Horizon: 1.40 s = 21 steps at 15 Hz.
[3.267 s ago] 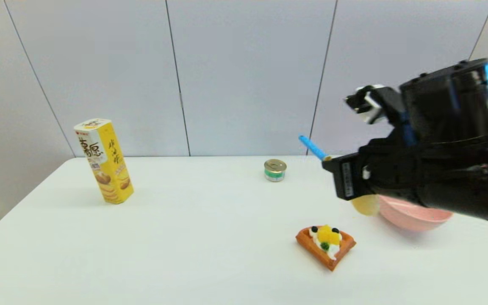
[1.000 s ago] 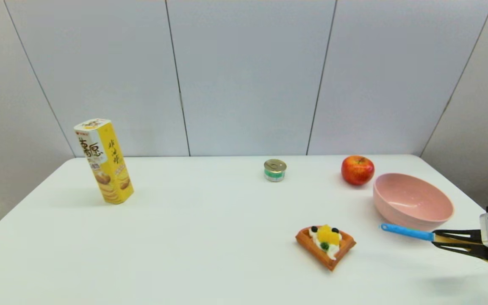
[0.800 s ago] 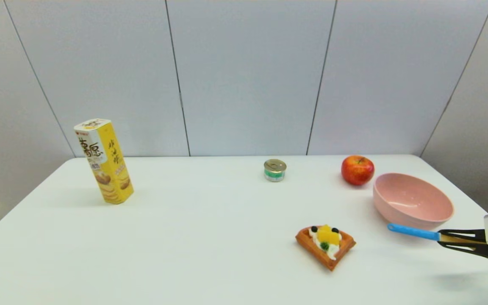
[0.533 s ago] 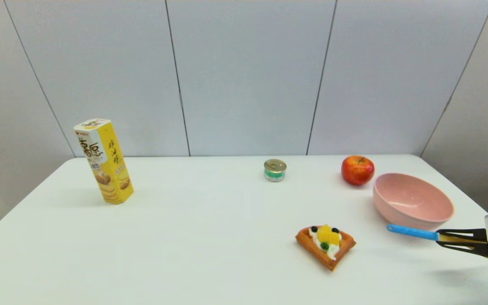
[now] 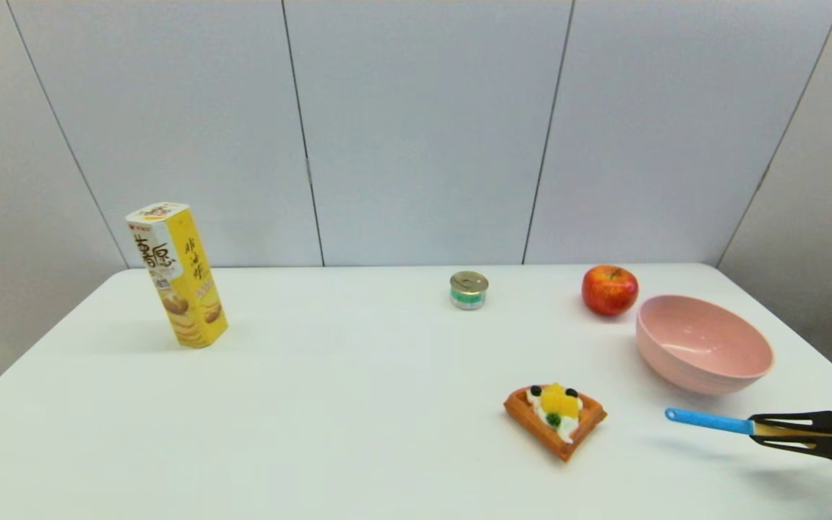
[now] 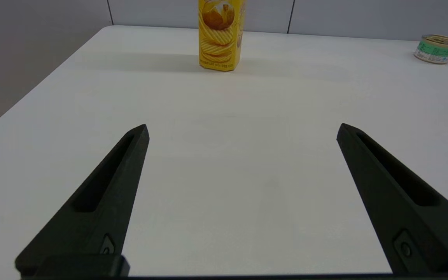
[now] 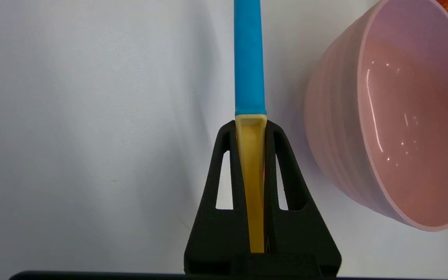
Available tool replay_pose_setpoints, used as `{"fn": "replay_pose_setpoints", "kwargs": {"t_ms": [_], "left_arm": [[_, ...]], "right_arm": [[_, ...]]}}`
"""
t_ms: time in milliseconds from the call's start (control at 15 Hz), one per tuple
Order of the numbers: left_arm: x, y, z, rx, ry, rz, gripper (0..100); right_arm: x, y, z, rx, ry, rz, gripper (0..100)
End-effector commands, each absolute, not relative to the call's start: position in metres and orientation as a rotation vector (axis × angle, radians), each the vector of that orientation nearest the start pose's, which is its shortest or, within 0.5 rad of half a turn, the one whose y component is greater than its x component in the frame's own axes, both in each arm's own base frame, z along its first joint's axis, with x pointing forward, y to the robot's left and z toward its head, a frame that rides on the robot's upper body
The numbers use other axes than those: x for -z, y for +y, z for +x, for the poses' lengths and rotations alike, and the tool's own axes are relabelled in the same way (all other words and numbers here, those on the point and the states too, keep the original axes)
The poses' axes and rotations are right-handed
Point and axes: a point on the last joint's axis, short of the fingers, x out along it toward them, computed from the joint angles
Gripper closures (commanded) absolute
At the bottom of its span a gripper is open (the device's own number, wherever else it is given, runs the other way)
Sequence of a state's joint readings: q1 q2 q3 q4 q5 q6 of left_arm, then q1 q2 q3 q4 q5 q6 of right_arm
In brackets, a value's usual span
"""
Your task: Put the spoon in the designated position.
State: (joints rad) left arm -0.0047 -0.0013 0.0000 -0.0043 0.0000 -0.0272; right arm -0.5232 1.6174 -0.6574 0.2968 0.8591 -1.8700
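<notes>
Left hand (image 6: 241, 132): parked at the left side of the table (image 5: 358, 404), fingers spread wide apart with nothing between them, facing the yellow snack box (image 6: 219, 35) and the small tin (image 6: 436, 48) farther off.
Step in hand: judged from the scene, setting the spoon (image 5: 708, 421) down on the bare white patch in front of the pink bowl (image 5: 705, 345), to the right of the waffle (image 5: 555, 419).
Doing it well: lower until the spoon lies close to flat on the table, then part the fingers gently so the blue handle does not roll or flick; keep the path clear of the bowl's wall, which sits just beside the handle in the right wrist view; withdraw straight back along the spoon's axis.
Risk: release from height could let the light plastic spoon bounce or slide toward the bowl or the waffle.
Right hand (image 5: 757, 427): low over the table near its right edge, clamped on the spoon's pale yellow neck.
Spoon relative to hand: neck pinched between the two fingertips (image 7: 276, 136); blue handle (image 7: 249, 58) projects straight out beyond them, pointing toward the waffle; bowl end hidden back between the fingers.
Spoon height: appears slightly above the table, a faint shadow below it; contact cannot be told.
</notes>
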Motion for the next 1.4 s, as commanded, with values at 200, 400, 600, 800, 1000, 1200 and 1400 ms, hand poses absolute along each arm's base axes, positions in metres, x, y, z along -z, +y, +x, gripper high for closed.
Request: {"fn": "replay_pose_setpoints", "kwargs": {"t_ms": [200,400,600,800,1000,1200,1400], "left_arm": [[-0.076,0.0,-0.023,0.005,-0.005,-0.029,0],[-0.076,0.0,-0.023,0.005,-0.005,-0.028,0],[-0.076,0.0,-0.023,0.005,-0.005,-0.029,0],[-0.076,0.0,-0.023,0.005,-0.005,-0.029,0],[-0.075,0.0,-0.023,0.005,-0.001,-0.028,0],[-0.075,0.0,-0.023,0.005,-0.001,-0.029,0],[-0.076,0.0,-0.023,0.005,-0.005,-0.029,0]], "right_arm": [[-0.114,-0.095,0.196,-0.949,0.338,-0.917,0],[-0.124,-0.098,0.202,-0.929,0.295,-0.929,0],[-0.146,-0.099,0.205,-0.888,0.246,-0.898,0],[-0.162,-0.093,0.198,-0.875,0.278,-0.799,0],[-0.194,-0.076,0.184,-0.846,0.376,-0.588,0],[-0.226,-0.051,0.187,-0.761,0.495,-0.44,0],[-0.26,-0.024,0.174,-0.551,0.589,-0.322,0]]}}
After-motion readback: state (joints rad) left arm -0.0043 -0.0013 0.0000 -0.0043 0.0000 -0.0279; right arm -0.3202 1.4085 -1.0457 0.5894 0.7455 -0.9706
